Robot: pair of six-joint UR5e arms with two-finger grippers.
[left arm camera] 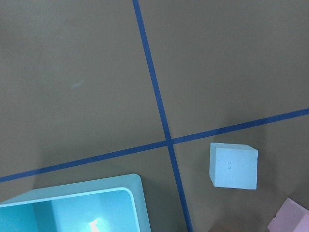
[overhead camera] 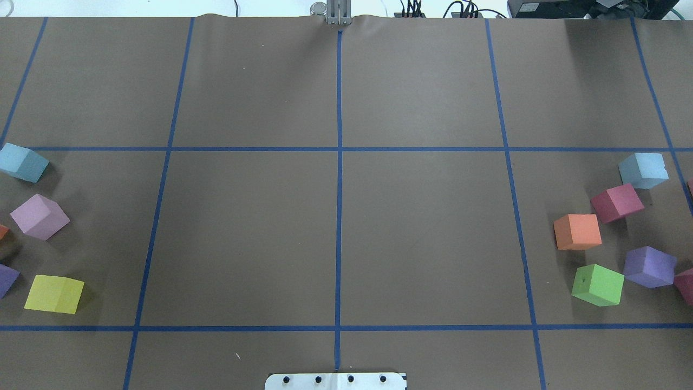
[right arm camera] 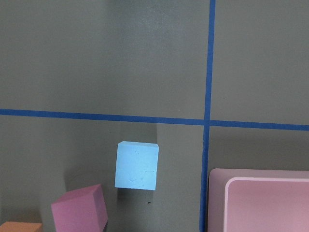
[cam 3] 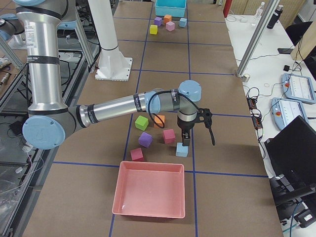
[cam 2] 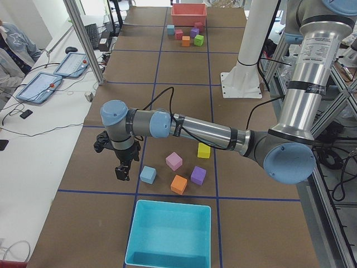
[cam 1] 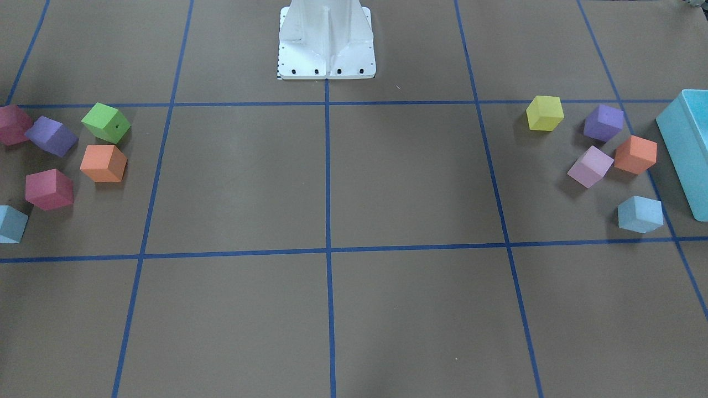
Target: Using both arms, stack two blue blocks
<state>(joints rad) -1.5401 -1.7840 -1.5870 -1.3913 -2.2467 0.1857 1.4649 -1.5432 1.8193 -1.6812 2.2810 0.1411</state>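
Observation:
One blue block (overhead camera: 23,162) lies at the table's left end, also in the front-facing view (cam 1: 640,214), the left side view (cam 2: 148,175) and the left wrist view (left arm camera: 233,166). The other blue block (overhead camera: 642,170) lies at the right end, also in the front-facing view (cam 1: 11,224), the right side view (cam 3: 182,150) and the right wrist view (right arm camera: 137,165). My left gripper (cam 2: 121,173) hangs high above the table. My right gripper (cam 3: 186,139) hangs high above its block. Both show only in side views, so I cannot tell whether they are open or shut.
A turquoise bin (cam 2: 170,204) stands at the left end behind yellow, purple, pink and orange cubes. A pink bin (cam 3: 153,164) stands at the right end near green, orange, purple and magenta cubes. The robot's white base (cam 1: 326,38) is mid-table.

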